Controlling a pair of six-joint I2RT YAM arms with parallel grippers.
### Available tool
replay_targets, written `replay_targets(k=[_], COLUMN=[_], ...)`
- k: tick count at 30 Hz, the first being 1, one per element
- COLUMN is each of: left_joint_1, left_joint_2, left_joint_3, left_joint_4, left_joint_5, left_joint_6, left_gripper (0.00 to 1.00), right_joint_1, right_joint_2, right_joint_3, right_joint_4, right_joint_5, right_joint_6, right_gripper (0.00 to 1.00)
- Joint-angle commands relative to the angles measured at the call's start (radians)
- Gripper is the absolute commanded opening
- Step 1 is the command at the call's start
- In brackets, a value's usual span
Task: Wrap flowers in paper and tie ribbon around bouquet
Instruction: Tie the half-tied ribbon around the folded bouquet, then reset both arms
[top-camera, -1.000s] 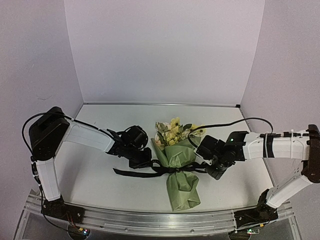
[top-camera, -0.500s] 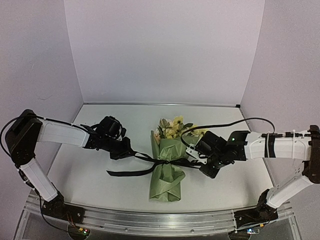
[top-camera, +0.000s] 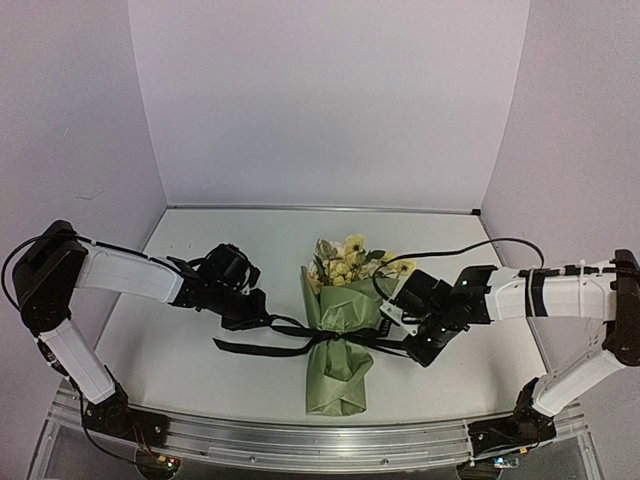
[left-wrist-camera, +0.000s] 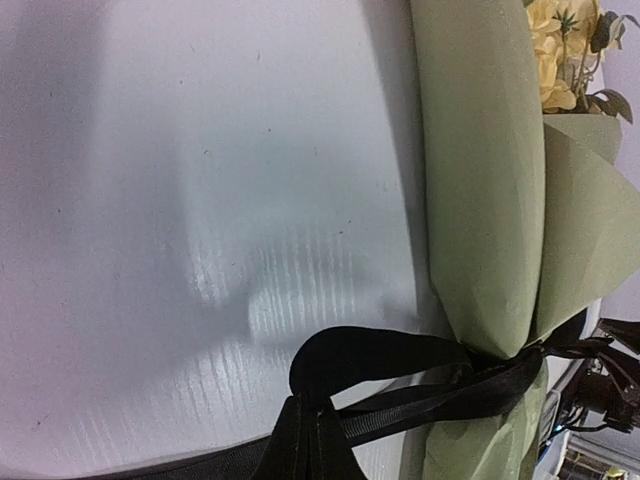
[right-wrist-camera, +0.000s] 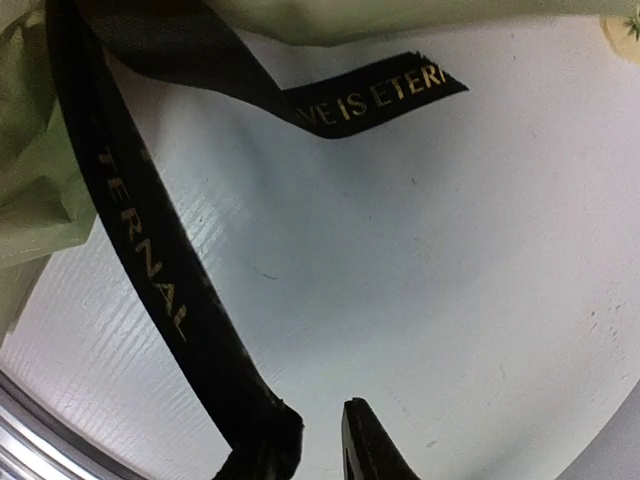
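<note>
The bouquet lies mid-table: olive-green paper (top-camera: 338, 368) rolled into a cone, with the yellow and cream flowers (top-camera: 345, 262) at its far end. A black ribbon (top-camera: 335, 335) is tied round the cone's waist, and one tail trails left (top-camera: 245, 347). My left gripper (top-camera: 256, 312) is shut on a ribbon loop (left-wrist-camera: 370, 360) just left of the paper (left-wrist-camera: 480, 180); its jaws (left-wrist-camera: 310, 425) pinch the loop's end. My right gripper (top-camera: 420, 345) sits right of the knot. In its wrist view the right gripper (right-wrist-camera: 320, 435) is slightly open, and a lettered ribbon strand (right-wrist-camera: 140, 270) rests against its left finger (right-wrist-camera: 268, 440).
A lettered ribbon end (right-wrist-camera: 380, 95) lies loose on the white table (top-camera: 200, 380). A metal rail (top-camera: 300, 445) runs along the near edge, and pale walls enclose the back and sides. A black cable (top-camera: 490, 242) arcs over the right arm.
The left gripper pulled the ribbon left, then eased back right. The bouquet swung with it. The right gripper's jaws have parted and released the ribbon strand.
</note>
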Motion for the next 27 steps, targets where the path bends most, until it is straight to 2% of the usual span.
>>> replay_targets(k=[1, 3, 5, 6, 7, 8, 9, 12, 14, 15, 21, 27], left_joint_1=[-0.006, -0.007, -0.009, -0.009, -0.009, -0.009, -0.009, -0.009, -0.009, -0.009, -0.008, -0.009], left_joint_2=[0.003, -0.016, -0.046, -0.067, -0.082, -0.102, -0.123, -0.193, -0.236, -0.26, -0.389, -0.482], left_joint_3=[0.031, 0.04, 0.045, 0.051, 0.06, 0.069, 0.077, 0.102, 0.121, 0.125, 0.183, 0.202], left_joint_4=[-0.041, -0.046, -0.049, -0.055, -0.063, -0.07, -0.078, -0.093, -0.098, -0.093, -0.107, -0.114], left_joint_5=[-0.093, -0.106, -0.128, -0.137, -0.148, -0.157, -0.168, -0.196, -0.208, -0.21, -0.306, -0.389], left_joint_6=[0.025, 0.028, 0.036, 0.042, 0.05, 0.057, 0.064, 0.09, 0.114, 0.123, 0.168, 0.174], left_gripper=[0.08, 0.2, 0.42, 0.49, 0.53, 0.58, 0.62, 0.74, 0.94, 0.99, 1.0, 1.0], right_joint_1=[-0.007, -0.008, -0.011, -0.015, -0.02, -0.026, -0.033, -0.051, -0.062, -0.067, -0.079, -0.08], right_joint_2=[-0.073, -0.103, -0.137, -0.153, -0.169, -0.181, -0.193, -0.233, -0.272, -0.295, -0.454, -0.548], right_joint_3=[0.003, 0.01, 0.012, 0.016, 0.019, 0.023, 0.025, 0.02, 0.015, 0.013, -0.041, -0.096], right_joint_4=[-0.057, -0.051, -0.03, -0.025, -0.022, -0.02, -0.014, 0.024, 0.035, 0.034, 0.038, 0.041], right_joint_5=[-0.047, -0.064, -0.076, -0.083, -0.094, -0.114, -0.138, -0.178, -0.166, -0.154, -0.014, 0.053], right_joint_6=[0.145, 0.18, 0.222, 0.24, 0.256, 0.271, 0.287, 0.33, 0.354, 0.363, 0.369, 0.391], right_gripper=[0.44, 0.52, 0.6, 0.65, 0.73, 0.89, 0.96, 0.98, 0.98, 0.98, 0.98, 0.98])
